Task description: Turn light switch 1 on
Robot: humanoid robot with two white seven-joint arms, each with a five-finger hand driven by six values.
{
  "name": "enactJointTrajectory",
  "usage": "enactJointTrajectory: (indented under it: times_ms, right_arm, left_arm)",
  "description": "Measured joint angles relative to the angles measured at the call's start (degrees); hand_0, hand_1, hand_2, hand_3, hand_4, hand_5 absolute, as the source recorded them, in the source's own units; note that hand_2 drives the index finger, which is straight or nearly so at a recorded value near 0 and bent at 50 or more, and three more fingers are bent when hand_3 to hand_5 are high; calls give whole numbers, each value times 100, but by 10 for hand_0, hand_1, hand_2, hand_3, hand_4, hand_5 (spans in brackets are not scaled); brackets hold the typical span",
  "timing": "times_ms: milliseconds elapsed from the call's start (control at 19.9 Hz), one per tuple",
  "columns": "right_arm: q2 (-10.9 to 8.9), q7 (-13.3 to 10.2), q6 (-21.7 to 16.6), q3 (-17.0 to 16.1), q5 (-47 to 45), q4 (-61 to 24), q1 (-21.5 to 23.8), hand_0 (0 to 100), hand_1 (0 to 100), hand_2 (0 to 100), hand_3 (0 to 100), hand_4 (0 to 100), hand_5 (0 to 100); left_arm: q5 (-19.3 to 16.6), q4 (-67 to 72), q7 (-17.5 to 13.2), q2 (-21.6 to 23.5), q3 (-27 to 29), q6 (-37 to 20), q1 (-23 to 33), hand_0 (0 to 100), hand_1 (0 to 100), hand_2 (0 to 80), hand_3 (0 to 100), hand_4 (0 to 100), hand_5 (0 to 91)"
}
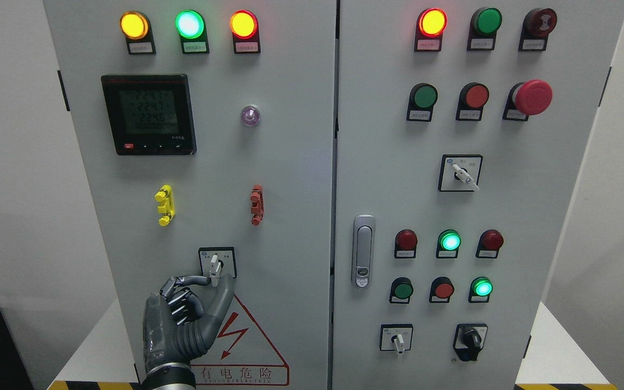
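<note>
A big grey cabinet [290,216] with two doors is seen, covered in coloured lights and buttons, and it is stood on the floor. The left robot hand [193,303] is raised in front of the left door, low down. The little white switch handle [214,268] is pinched between its thumb and first finger, with the other fingers curled in.

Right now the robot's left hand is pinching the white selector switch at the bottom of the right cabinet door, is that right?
Not quite. In the head view the left hand is at the white selector switch near the bottom of the left cabinet door, above the lightning warning triangle, with thumb and index finger at its handle. The right door's switches are untouched.
</note>
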Motion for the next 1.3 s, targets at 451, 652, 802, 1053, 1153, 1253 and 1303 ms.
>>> enactJointTrajectory:
  times_ms: [451,652,802,1053,1153,1253,1303]
  right_arm:
    - [0,0,0,0,0,0,0,0,0,0,0,0,0]
    - [0,-1,0,-1,0,0,0,0,0,0,0,0,0]
    - [0,-1,0,-1,0,0,0,0,0,0,0,0,0]
    - [0,-1,0,-1,0,0,0,0,0,0,0,0,0]
    - [0,-2,0,-1,0,0,0,0,0,0,0,0,0]
    - [0,-1,0,-1,0,0,0,0,0,0,0,0,0]
    - [0,-1,0,-1,0,0,0,0,0,0,0,0,0]
  left_arm:
    - [-2,1,16,-18,-9,191,-70,117,675,531,1000,1000,889]
    - [0,3,11,-22,-11,220,-102,137,668,531,1000,1000,890]
    - [4,5,0,-27,-12,243,-118,149,660,531,1000,1000,890]
    - [11,6,-12,-33,-11,304,-159,165,656,534,1000,1000,890]
    - [13,6,-12,-35,-11,325,-183,169,656,535,1000,1000,889]
    - [15,7,-12,-38,-11,381,-208,171,655,538,1000,1000,889]
    - [15,7,-12,-39,-10,401,-222,175,654,540,1000,1000,889]
